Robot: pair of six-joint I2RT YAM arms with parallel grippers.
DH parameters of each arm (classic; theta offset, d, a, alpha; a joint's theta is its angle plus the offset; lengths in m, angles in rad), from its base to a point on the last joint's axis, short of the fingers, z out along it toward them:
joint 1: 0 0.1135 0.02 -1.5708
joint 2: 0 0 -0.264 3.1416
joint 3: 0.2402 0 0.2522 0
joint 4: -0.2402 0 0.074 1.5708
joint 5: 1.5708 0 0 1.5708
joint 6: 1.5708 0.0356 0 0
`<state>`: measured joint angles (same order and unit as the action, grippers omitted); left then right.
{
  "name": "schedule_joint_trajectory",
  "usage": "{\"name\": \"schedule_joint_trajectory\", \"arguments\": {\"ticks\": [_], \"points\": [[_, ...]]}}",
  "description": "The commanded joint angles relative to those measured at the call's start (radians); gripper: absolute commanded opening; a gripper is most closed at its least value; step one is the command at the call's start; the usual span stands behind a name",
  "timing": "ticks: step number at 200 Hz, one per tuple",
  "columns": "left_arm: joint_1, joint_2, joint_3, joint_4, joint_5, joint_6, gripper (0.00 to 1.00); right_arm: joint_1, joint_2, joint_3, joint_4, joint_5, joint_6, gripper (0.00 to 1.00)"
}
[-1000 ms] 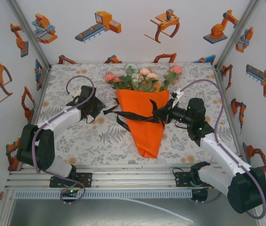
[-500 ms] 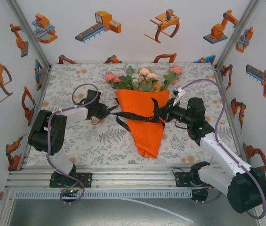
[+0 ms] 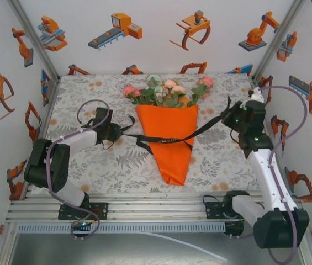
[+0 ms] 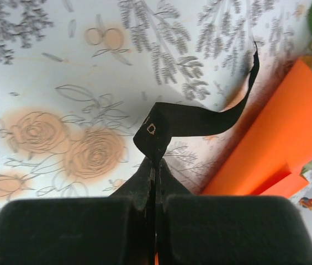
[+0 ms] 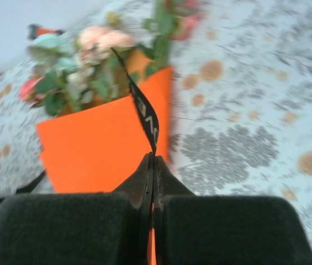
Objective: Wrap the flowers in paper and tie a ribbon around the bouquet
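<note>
The bouquet point(image 3: 168, 144) lies in the middle of the table, an orange paper point(image 4: 288, 143) cone with its tip toward me. Pink, white and green flowers point(image 3: 167, 91) stick out of its far, wide end. The black ribbon point(image 3: 164, 138) crosses the cone and runs taut to both sides. My left gripper point(image 3: 123, 131) is shut on the ribbon's point(image 4: 194, 118) left end, just left of the cone. My right gripper point(image 3: 228, 116) is shut on the ribbon's point(image 5: 146, 115) right end, well right of the cone, with paper point(image 5: 100, 143) and flowers point(image 5: 84, 61) ahead of it.
The floral tablecloth point(image 3: 89, 94) covers the table. White walls point(image 3: 156, 38) with orange robot pictures close in the back and both sides. A metal rail point(image 3: 144, 212) runs along the near edge. A slack ribbon loop point(image 3: 141, 144) hangs at the cone's left edge.
My left gripper moved in to the ribbon's left end and shut on it. My right gripper pulled its end out to the right and farther back, drawing the ribbon taut.
</note>
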<state>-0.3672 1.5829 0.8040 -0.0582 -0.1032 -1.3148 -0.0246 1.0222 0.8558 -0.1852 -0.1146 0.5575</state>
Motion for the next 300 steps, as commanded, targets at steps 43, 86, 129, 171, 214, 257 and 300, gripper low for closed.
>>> {"name": "schedule_joint_trajectory", "arguments": {"ticks": [43,86,129,171,214,257,300], "points": [[0.022,-0.111,-0.098,-0.041,-0.037,0.058,0.0,-0.294,0.198,0.064,-0.055,-0.109,0.157,0.0],[0.074,-0.171,-0.155,-0.056,-0.046,0.071,0.0,-0.409,0.36,0.166,-0.141,-0.058,0.227,0.0],[0.115,-0.202,-0.17,-0.054,-0.025,0.099,0.0,-0.476,0.45,0.234,-0.13,-0.022,0.256,0.0],[0.083,-0.173,-0.134,0.002,0.03,0.149,0.0,-0.345,0.427,0.18,-0.021,-0.158,0.014,0.98],[0.039,-0.203,-0.081,0.008,-0.03,0.329,0.0,-0.078,0.314,0.072,0.019,-0.432,-0.605,0.87],[0.015,-0.23,-0.051,0.048,-0.038,0.506,0.0,0.311,0.264,0.001,-0.441,-0.434,-1.467,0.88],[0.016,-0.214,-0.07,0.085,-0.017,0.508,0.0,0.431,0.351,0.004,-0.452,-0.396,-1.472,0.86]]}}
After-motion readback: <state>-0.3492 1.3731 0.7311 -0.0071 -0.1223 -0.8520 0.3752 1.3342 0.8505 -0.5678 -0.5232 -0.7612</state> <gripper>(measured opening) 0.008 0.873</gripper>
